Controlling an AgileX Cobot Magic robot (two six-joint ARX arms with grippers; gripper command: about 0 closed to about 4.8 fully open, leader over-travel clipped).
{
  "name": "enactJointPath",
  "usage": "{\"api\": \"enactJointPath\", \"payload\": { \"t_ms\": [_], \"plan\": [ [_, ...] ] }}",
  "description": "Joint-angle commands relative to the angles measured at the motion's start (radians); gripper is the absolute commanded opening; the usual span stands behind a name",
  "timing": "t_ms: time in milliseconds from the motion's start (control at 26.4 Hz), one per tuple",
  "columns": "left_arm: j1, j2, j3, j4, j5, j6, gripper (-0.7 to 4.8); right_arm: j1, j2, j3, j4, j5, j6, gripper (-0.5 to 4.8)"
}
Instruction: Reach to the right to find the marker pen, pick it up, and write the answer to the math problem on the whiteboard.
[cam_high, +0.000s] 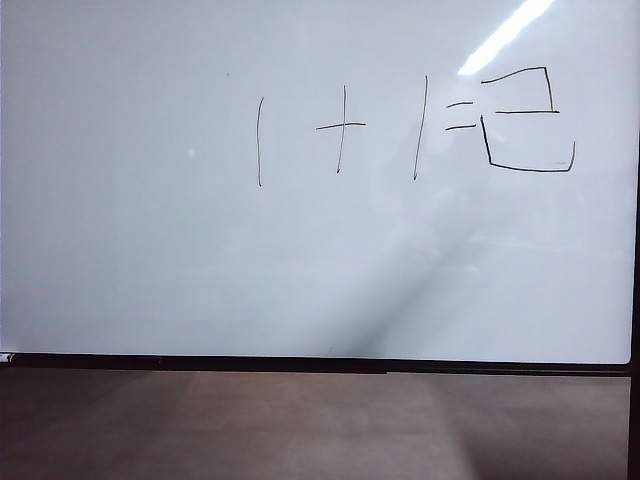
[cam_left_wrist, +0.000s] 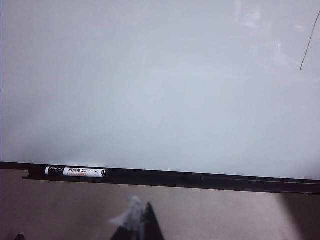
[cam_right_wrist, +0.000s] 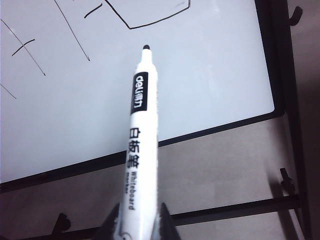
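The whiteboard (cam_high: 150, 260) fills the exterior view. On it the math problem (cam_high: 340, 128) reads one plus one with two dashes, and the answer (cam_high: 525, 120), a boxy two, stands right after them. Neither gripper appears in the exterior view. In the right wrist view my right gripper (cam_right_wrist: 140, 205) is shut on the marker pen (cam_right_wrist: 140, 130). Its dark tip (cam_right_wrist: 146, 47) points at the whiteboard (cam_right_wrist: 210, 75) just below the lower strokes of the answer (cam_right_wrist: 150, 22). In the left wrist view my left gripper (cam_left_wrist: 141, 212) is low before the whiteboard (cam_left_wrist: 150, 90), fingertips together, holding nothing.
A second marker (cam_left_wrist: 75, 172) with a white label lies on the board's black bottom ledge (cam_left_wrist: 225, 179). A black stand post (cam_right_wrist: 292, 100) and crossbar (cam_right_wrist: 235, 210) run beside and under the board's right corner. A brown surface (cam_high: 300, 430) lies below the board.
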Motion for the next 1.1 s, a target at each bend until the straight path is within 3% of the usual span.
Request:
{"api": "enactJointPath", "payload": {
  "t_ms": [38, 1097],
  "plan": [
    [0.0, 0.001, 0.0, 0.01, 0.001, 0.005, -0.04, 0.001, -0.001, 0.006, 0.016, -0.002, -0.003, -0.01],
    [0.0, 0.001, 0.0, 0.008, 0.001, 0.004, -0.04, 0.024, -0.001, 0.006, 0.016, -0.002, -0.003, -0.01]
  ]
}}
